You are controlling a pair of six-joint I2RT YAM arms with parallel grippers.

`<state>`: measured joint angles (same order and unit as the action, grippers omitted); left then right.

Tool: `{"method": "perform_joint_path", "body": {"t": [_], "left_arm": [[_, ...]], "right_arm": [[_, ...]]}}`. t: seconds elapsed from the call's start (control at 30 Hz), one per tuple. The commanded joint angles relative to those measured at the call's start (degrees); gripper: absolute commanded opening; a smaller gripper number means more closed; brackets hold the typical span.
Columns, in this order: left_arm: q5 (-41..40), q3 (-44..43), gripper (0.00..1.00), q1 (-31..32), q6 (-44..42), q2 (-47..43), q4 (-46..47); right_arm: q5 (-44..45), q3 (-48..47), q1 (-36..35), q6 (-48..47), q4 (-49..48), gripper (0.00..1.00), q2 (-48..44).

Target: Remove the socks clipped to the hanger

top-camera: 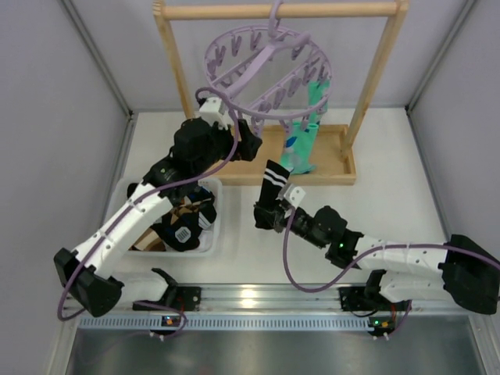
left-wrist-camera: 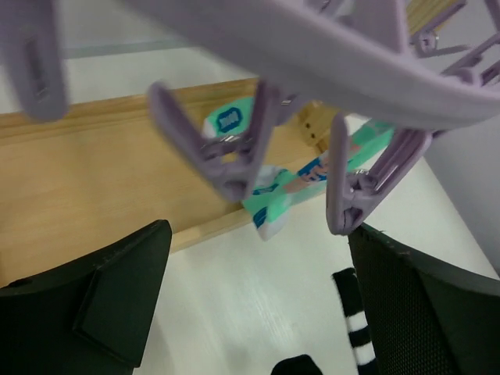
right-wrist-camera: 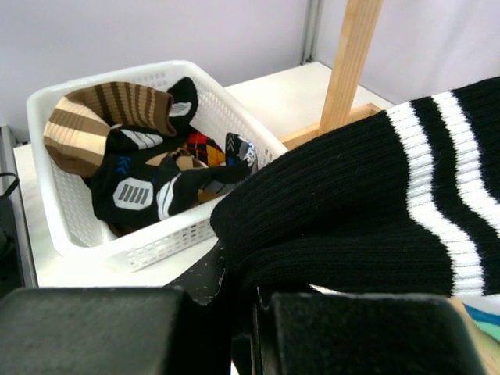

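Observation:
The lavender hanger (top-camera: 266,70) hangs from the wooden rack's top bar, and a mint-teal sock (top-camera: 307,133) is still clipped on its right side. My left gripper (top-camera: 251,147) is open just under the ring's near edge with nothing between its fingers. In the left wrist view the left gripper (left-wrist-camera: 258,312) gapes below the clip pegs (left-wrist-camera: 226,160), with the mint sock (left-wrist-camera: 273,199) beyond. My right gripper (top-camera: 266,212) is shut on a black sock with white stripes (top-camera: 275,181), held well above the table. The right wrist view shows this black sock (right-wrist-camera: 375,211) pinched in the right gripper (right-wrist-camera: 250,305).
A white basket (top-camera: 215,226) on the left holds several black, brown-striped and argyle socks (right-wrist-camera: 141,156). The wooden rack's base tray (top-camera: 328,168) and uprights (top-camera: 375,70) stand behind the hanger. Grey walls close in on both sides.

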<state>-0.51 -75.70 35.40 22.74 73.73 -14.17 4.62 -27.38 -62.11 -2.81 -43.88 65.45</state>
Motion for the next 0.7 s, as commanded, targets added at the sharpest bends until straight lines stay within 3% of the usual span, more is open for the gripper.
{"method": "perform_joint_path", "body": {"t": [0.0, 0.2, 0.3, 0.5, 0.67], "left_arm": [[-12.29, 2.3, 0.98, -0.15, -1.12, -7.01, -4.09], [-36.96, 6.0, 0.98, -0.24, 1.68, -16.86, -19.38], [-45.5, 5.39, 0.98, -0.33, 2.92, -20.81, -26.4], [-52.48, 3.29, 0.98, -0.33, 1.0, -29.87, -31.7], [-57.92, 0.91, 0.98, -0.42, -2.87, -35.67, -31.7]], "right_arm": [[2.49, -2.06, 0.41, 2.28, 5.45, 0.0, -1.21], [-0.57, -11.11, 0.67, 6.14, 13.02, 0.0, 3.89], [-3.55, -17.25, 0.67, 7.99, 16.01, 0.0, 7.84], [-12.25, -34.47, -0.56, 11.07, 22.77, 0.0, 19.52], [-13.76, -53.52, -4.86, 8.61, 30.6, 0.0, 33.84]]}}
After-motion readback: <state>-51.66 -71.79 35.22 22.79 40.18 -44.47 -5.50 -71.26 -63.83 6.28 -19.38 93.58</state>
